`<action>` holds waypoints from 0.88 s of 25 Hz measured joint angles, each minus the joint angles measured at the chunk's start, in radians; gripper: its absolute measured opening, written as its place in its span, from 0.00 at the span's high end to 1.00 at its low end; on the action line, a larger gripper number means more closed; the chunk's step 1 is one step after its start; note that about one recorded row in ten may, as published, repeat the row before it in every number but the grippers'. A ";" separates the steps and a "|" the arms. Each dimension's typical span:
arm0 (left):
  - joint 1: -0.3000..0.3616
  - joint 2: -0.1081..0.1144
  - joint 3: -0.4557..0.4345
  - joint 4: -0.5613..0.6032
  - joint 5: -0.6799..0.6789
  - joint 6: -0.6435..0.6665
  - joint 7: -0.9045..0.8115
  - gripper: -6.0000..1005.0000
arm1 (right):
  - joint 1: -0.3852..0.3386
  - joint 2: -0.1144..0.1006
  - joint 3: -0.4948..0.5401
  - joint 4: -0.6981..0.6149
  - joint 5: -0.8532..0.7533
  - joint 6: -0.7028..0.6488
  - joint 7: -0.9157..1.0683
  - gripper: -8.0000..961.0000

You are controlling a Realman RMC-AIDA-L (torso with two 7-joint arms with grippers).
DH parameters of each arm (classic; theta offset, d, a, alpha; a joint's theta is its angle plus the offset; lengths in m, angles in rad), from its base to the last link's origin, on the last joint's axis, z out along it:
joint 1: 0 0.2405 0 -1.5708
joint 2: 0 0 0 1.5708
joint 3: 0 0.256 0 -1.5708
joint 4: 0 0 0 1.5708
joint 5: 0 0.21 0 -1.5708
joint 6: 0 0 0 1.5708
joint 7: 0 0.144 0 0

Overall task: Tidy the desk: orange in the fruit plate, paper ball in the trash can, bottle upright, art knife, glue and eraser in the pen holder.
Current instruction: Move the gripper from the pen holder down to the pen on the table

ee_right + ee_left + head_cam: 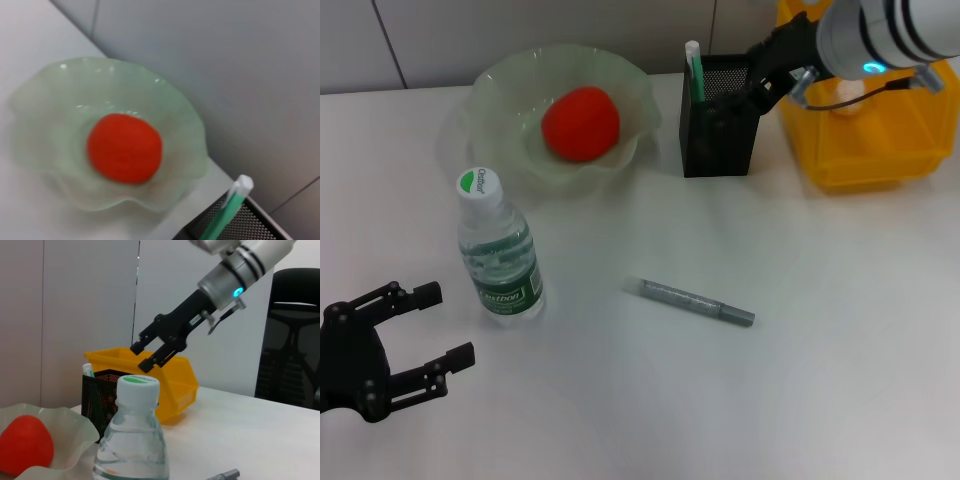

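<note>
- The knife, a slim grey metallic stick, lies flat at the centre of the head view, apart from everything else. It is likely light, stiff and smooth, and may roll, so a grip across the mid-body looks safest.
- The bottle stands upright at left of centre.
- The orange sits in the plate, upper left.
- The holder, upper centre, carries a green-and-white stick.
- The right gripper hovers over the holder, fingers parted, empty; the yellow bin is just beyond.
- The left gripper, lower left, is wide open and empty.
</note>
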 joint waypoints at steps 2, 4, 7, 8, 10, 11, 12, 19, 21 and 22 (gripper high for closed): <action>0.000 0.000 0.000 0.000 0.000 0.002 0.000 0.21 | -0.009 0.001 0.000 -0.060 0.001 -0.070 0.006 0.29; -0.001 0.000 0.000 0.000 0.000 0.002 0.000 0.21 | -0.010 0.001 0.002 -0.114 0.001 -0.151 0.013 0.29; -0.003 0.001 0.000 0.000 0.002 0.002 0.000 0.21 | 0.004 0.000 -0.002 -0.157 0.013 -0.268 0.022 0.29; -0.004 0.003 0.000 0.000 0.003 0.004 -0.001 0.21 | 0.027 -0.001 -0.006 -0.165 0.027 -0.361 0.024 0.29; -0.005 0.004 0.000 0.000 0.003 0.006 -0.001 0.21 | 0.038 -0.001 -0.008 -0.165 0.030 -0.390 0.024 0.29; -0.005 0.005 0.001 0.000 0.004 0.007 -0.001 0.21 | 0.048 -0.001 -0.014 -0.160 0.030 -0.414 0.025 0.29; -0.005 0.005 0.003 0.000 0.004 0.008 -0.002 0.21 | 0.059 -0.001 -0.021 -0.152 0.031 -0.439 0.026 0.29; -0.006 0.006 0.006 0.000 0.006 0.010 -0.002 0.21 | 0.177 0.001 -0.050 0.095 0.070 -0.471 0.021 0.29; -0.006 0.004 0.007 0.000 0.006 0.011 -0.002 0.21 | 0.200 0.001 -0.063 0.168 0.111 -0.434 0.012 0.29; -0.006 0.002 0.008 0.000 0.006 0.010 -0.001 0.21 | 0.213 0.001 -0.073 0.204 0.126 -0.414 0.007 0.29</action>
